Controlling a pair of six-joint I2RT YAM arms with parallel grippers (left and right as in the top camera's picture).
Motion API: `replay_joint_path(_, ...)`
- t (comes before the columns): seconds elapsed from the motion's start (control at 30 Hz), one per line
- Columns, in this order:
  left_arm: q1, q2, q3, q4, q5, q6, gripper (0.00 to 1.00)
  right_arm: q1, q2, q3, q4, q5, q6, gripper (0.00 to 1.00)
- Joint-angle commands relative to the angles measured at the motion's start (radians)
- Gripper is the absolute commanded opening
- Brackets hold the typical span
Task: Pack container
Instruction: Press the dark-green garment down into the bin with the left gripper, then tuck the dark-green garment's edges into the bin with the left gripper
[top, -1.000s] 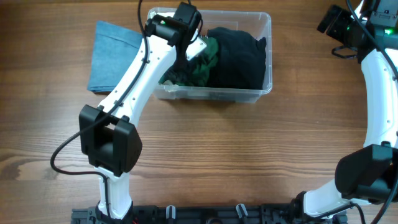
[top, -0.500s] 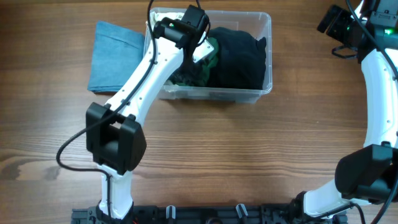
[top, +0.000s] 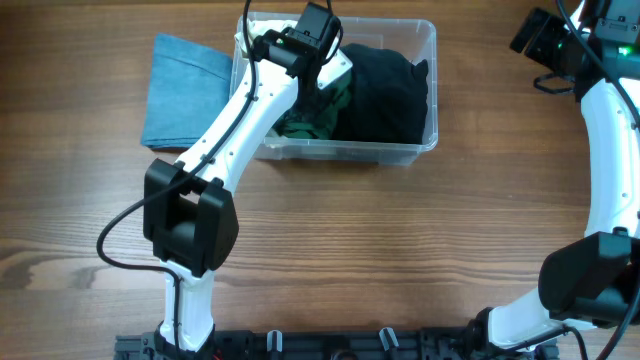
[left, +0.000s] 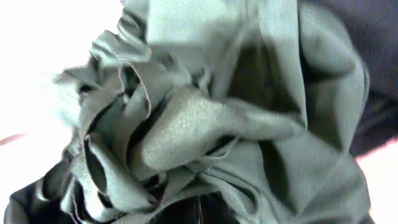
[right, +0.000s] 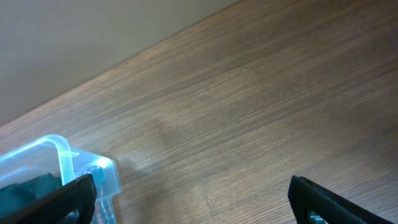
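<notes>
- Blue cloth (top: 185, 90): flat, left of left gripper (top: 325, 80).
- Left gripper: down inside container (top: 432, 60), fingers buried in green garment (left: 199, 124); grip cannot be told.
- Black garment (top: 385, 95): right of those fingers, in container.
- Right gripper (right: 193, 186): fingers spread wide, empty, container well left.

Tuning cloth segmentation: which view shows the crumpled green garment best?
Left wrist: the crumpled green fabric garment fills the frame, folds clear. Overhead shows only a patch in the clear plastic rectangular bin, mostly under the left arm. Right wrist catches the bin's corner, contents unclear.
</notes>
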Motion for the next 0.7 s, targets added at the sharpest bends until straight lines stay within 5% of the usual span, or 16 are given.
replay_joint_path(0.0, 0.021, 0.049, -0.006, 0.038, -0.011, 0.023, 0.06, 0.003, 0.013, -0.009, 0.002, -0.005, 0.014, 1.00)
replay_joint_path(0.23, 0.075, 0.079, -0.005, 0.174, -0.177, -0.095, 0.04, 0.003, 0.013, -0.009, 0.002, -0.005, 0.014, 1.00)
replay_joint_path(0.67, 0.182, 0.070, -0.002, 0.283, -0.169, -0.275, 0.04, 0.003, 0.013, -0.009, 0.002, -0.005, 0.014, 1.00)
